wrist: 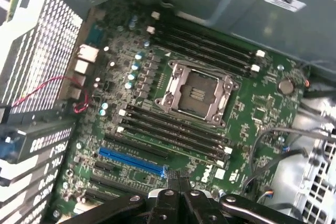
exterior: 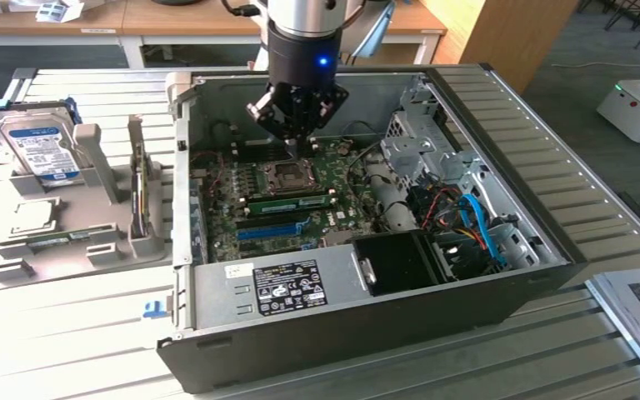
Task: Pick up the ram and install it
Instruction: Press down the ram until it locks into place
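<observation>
Closed end effector above motherboard, ram seated.

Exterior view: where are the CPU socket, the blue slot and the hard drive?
CPU socket (exterior: 290, 175): exterior view, the middle of its metal frame.
blue slot (exterior: 267, 231): exterior view, midway along its length.
hard drive (exterior: 37, 148): exterior view, its blue-white label.

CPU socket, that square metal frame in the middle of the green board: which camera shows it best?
The wrist view. There the CPU socket lies in plain sight, with its metal frame and open centre seen from close above. In the exterior view it is a small square seen at a slant.
</observation>
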Tool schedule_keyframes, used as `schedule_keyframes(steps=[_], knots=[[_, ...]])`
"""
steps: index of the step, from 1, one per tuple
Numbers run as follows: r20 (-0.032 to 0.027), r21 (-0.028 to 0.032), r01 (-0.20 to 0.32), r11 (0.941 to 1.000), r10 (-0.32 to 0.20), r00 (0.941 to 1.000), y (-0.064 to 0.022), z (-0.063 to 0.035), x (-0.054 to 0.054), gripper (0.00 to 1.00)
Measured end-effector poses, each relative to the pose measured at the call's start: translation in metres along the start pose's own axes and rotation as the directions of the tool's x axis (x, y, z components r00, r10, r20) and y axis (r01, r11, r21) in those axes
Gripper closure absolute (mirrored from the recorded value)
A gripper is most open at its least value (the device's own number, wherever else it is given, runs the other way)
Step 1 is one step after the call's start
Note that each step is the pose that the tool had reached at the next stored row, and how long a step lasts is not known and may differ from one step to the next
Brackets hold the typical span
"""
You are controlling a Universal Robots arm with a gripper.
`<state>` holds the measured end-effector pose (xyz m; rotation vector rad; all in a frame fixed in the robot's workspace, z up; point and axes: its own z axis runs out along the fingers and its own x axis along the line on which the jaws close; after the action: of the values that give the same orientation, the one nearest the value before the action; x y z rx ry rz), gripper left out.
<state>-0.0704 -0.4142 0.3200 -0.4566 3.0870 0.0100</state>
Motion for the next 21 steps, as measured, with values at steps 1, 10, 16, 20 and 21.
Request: schedule_keyframes(steps=[1, 10, 16, 20, 21], knots=[[0.0001, 0.0004, -0.017, 0.9999, 0.017, 0.9999, 0.0000, 0.0000, 0.0000, 0.90], [0.0008, 0.0035, -0.164, 0.9865, 0.164, 0.9865, 0.0000, 0.0001, 0.0000, 0.90], [0.0016, 0.0055, -0.260, 0.9657, 0.260, 0.9657, 0.0000, 0.0002, 0.0000, 0.90], [0.0021, 0.0064, -0.305, 0.9524, 0.305, 0.9524, 0.0000, 0.0002, 0.0000, 0.90], [0.0020, 0.0065, -0.305, 0.9524, 0.305, 0.9524, 0.0000, 0.0002, 0.0000, 0.90]])
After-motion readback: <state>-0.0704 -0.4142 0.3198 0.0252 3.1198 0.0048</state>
